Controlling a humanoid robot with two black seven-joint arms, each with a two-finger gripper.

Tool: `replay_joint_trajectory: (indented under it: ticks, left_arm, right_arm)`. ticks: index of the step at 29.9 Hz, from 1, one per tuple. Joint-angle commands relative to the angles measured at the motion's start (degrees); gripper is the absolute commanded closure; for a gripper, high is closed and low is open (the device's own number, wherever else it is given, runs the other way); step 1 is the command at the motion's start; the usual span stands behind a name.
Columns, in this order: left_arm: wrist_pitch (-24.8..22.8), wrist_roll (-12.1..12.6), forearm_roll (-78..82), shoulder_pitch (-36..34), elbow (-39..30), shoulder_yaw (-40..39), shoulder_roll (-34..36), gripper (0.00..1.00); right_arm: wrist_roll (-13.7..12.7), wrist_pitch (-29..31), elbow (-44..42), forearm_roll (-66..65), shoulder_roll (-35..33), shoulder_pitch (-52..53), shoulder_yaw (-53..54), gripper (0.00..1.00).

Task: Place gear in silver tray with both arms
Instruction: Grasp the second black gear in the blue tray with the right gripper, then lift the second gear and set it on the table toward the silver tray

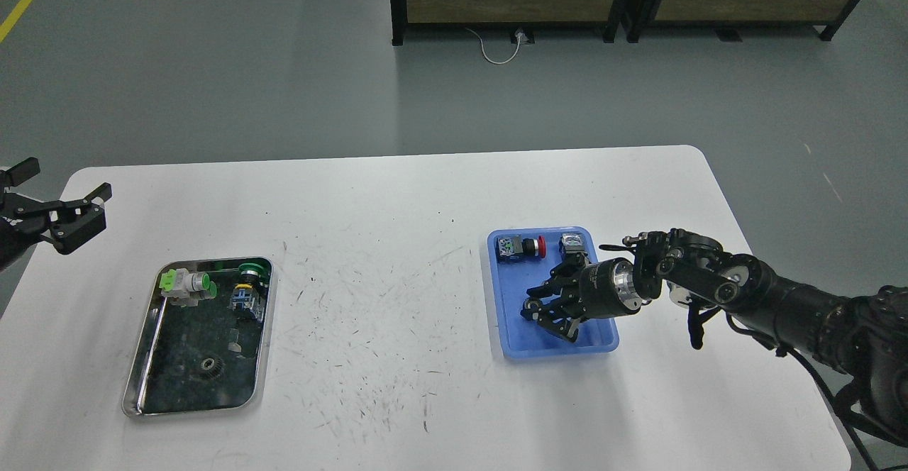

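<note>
While the right hand (533, 308) reaches into the blue plastic tray (550, 343) near the right end of the white surface (397, 315), its dark fingers show partly open against the tray floor. The right arm (745, 290) comes in from the right edge, its silver wrist ring just above the tray's right side. At the far end of the blue tray lie a black push button with a red cap (523, 247) and, just beside it to the right, a small grey block-shaped part (572, 243).

Over the far left corner of the surface, the left hand (67, 212) hovers with its two fingers wide apart and nothing between them.

Near the left edge, towards the front, sits the silver tray (145, 357). A small dark gear (208, 364) lies on its mirror-like bottom, in the nearer half. Along the far end of that tray rest a white switch part with green ends (186, 283) and a switch with a green cap and blue-and-black body (248, 286), apart from each other and from the gear.
</note>
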Motion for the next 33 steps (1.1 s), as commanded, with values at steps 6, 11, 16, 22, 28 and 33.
replay_joint_trajectory:
  ticks: [6,11,16,22,28,33]
  left_arm:
    - [0.3,0.1,-0.1,0.0,0.0,-0.1,-0.2,0.03]
    - [0.3,0.7,0.0,-0.1,0.0,-0.2,-0.4,0.03]
    - [0.7,1.0,0.0,-0.3,0.0,-0.3,-0.6,0.03]
    - [0.9,1.5,0.0,-0.2,0.0,-0.3,-0.7,0.03]
    - [0.9,1.5,0.0,-0.2,0.0,-0.3,-0.8,0.03]
    - [1.0,1.6,0.0,-0.2,-0.1,-0.2,-0.8,0.03]
  right_arm:
    - [0.0,0.0,2.8,0.1,4.2,2.0,1.8,0.73]
    - [-0.1,0.0,2.1,0.0,10.5,2.4,-0.8,0.71]
    - [-0.1,0.0,0.6,-0.4,15.8,2.6,-3.4,0.71]
    - [-0.1,0.0,-0.8,-0.4,18.2,2.6,-4.4,0.7]
    - [0.1,0.0,-1.1,-0.4,19.0,2.6,-4.3,0.69]
    - [0.4,0.0,-1.7,-0.4,19.1,2.6,-4.1,0.66]
